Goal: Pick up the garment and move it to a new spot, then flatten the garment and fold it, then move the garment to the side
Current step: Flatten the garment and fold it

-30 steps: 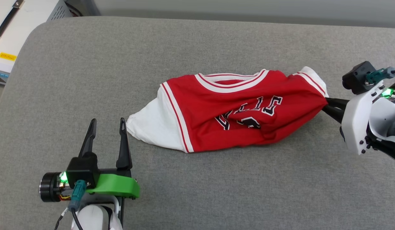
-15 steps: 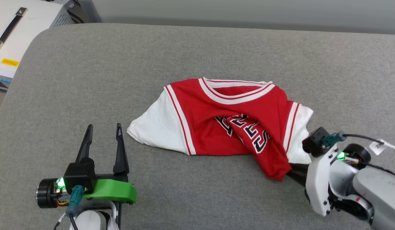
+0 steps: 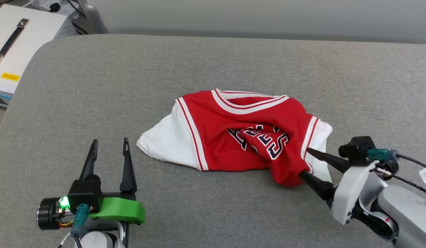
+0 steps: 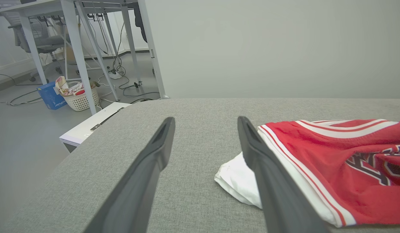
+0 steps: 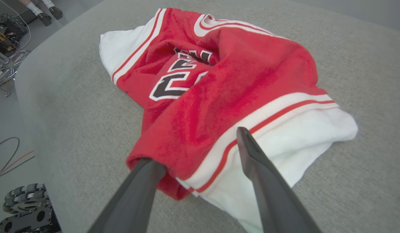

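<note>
Garment [image 3: 240, 134]: crumpled, lettering up, mid grey padded surface [image 3: 213, 62]. Judged light, limp and grippy knit, so it will drape and bunch. Best hold: shoulder seams or hem corners.

Right gripper [image 3: 306, 162]: fingers spread, one tip under the bunched red cloth.

Left gripper [image 3: 109, 142]: spread, empty, near the garment.

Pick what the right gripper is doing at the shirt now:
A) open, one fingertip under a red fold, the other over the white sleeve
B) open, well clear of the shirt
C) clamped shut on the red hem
A: the right gripper has its fingers spread, one tip hidden under a red fold of the shirt, the other over the white sleeve.
</note>
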